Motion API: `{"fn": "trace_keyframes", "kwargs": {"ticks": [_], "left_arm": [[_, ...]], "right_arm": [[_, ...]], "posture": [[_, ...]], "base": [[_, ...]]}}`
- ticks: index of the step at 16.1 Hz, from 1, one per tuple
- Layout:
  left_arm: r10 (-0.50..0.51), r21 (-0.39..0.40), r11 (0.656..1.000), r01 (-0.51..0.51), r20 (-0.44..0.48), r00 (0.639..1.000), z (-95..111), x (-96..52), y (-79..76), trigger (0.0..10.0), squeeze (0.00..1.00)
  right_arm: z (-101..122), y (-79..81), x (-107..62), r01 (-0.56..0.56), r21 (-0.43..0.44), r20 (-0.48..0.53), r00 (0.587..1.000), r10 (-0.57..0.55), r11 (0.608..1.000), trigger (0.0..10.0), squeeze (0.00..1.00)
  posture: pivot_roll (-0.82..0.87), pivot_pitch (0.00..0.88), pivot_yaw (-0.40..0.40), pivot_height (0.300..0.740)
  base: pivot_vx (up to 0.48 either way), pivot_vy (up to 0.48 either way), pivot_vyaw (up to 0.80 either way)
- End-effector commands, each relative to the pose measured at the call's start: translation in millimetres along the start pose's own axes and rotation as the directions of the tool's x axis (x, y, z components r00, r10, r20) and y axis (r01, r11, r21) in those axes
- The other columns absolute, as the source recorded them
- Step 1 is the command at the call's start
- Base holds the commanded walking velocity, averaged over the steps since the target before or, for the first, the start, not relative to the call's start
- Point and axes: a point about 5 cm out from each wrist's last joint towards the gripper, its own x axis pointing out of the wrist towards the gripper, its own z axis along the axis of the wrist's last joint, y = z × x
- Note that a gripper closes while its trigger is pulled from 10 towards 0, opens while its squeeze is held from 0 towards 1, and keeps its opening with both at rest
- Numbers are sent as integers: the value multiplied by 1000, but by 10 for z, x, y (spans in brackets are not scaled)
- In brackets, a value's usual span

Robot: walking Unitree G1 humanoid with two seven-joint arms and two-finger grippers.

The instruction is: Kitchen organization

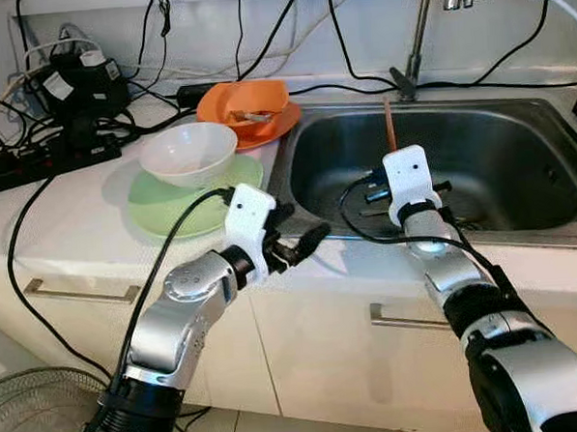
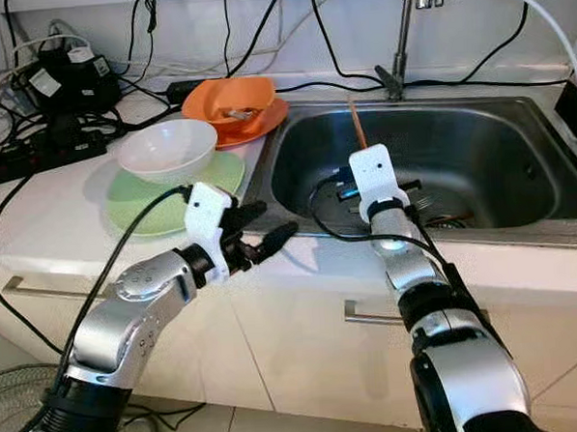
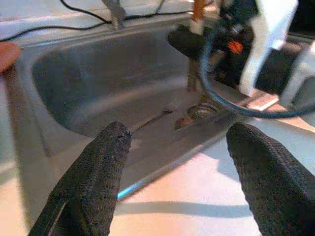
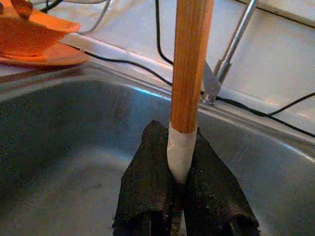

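Fingers of the left gripper (image 1: 305,244) apart above the tabletop (image 1: 85,212) edge. Right gripper (image 4: 182,196) at 3 o'clock from it, over the sink (image 1: 518,156), fingers clamped on an upright wooden stick (image 4: 189,69). White bowl (image 1: 188,152) on a green plate (image 1: 162,208) at 10 o'clock; orange dishes (image 1: 249,110) beyond.

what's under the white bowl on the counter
The white bowl sits on a light green plate, whose rim shows around it. The plate's middle is covered by the bowl, so anything between them cannot be seen.
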Motion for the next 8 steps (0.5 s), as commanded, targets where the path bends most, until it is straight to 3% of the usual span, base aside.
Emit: {"fn": "trace_keyframes", "kwargs": {"ticks": [1,6,7,8], "left_arm": [[-15,13,1000,15,-14,1000,-3,-17,-30,10000,0],[-37,7,999,38,-42,998,-57,-44,-73,10000,0],[-42,9,999,42,-44,998,-56,-43,-76,10000,0],[-43,10,999,43,-44,998,-55,-41,-77,10000,0]], "right_arm": [[42,18,26,-5,24,8,1000,5,1000,10000,0],[-3,65,9,-18,42,-10,1000,18,999,10000,20],[-9,69,5,-19,53,-10,1000,19,998,10000,1000],[-12,72,4,-19,57,-10,1000,20,998,10000,1000]], "posture": [[91,0,83,740],[95,0,85,740],[95,0,86,740],[94,0,86,740]], "base": [[0,0,0],[0,0,0],[0,0,0],[0,0,0]]}}
